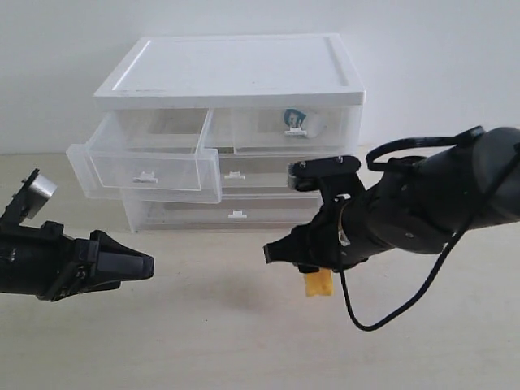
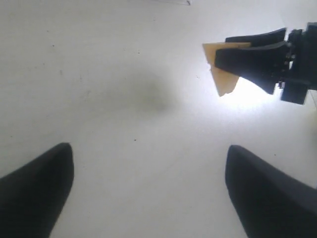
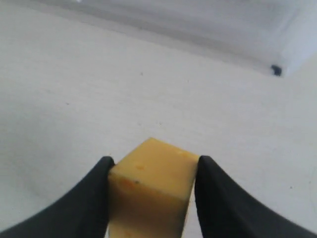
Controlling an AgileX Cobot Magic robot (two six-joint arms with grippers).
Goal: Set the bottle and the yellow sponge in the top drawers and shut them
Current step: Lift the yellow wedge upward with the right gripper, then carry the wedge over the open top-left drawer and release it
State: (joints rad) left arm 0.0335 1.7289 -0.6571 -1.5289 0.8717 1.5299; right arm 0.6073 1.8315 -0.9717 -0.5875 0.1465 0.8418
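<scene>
Two grippers in view. R gripper [image 3: 152,171] is clamped on the yellow sponge [image 3: 148,198], one finger [image 3: 94,198] on each flank; the sponge's lower end pokes out beneath the fingers in ext. view and hangs clear of the table [image 1: 203,341], w/ a soft shadow under it. L wrist cam shows the same block across the bare tabletop, pinched by the dark fingers. L gripper [image 2: 148,148] is spread wide w/ nothing between the jaws, low over the table on the left, well apart from the sponge. Behind both stands the chest [image 1: 227,65]: top-left drawer [image 1: 150,162] pulled out, top-right drawer [image 1: 280,130] pushed in flush. The bottle [image 1: 294,119] sits inside the top-right drawer; only its teal/blue label shows through the translucent front, outline blurred.
</scene>
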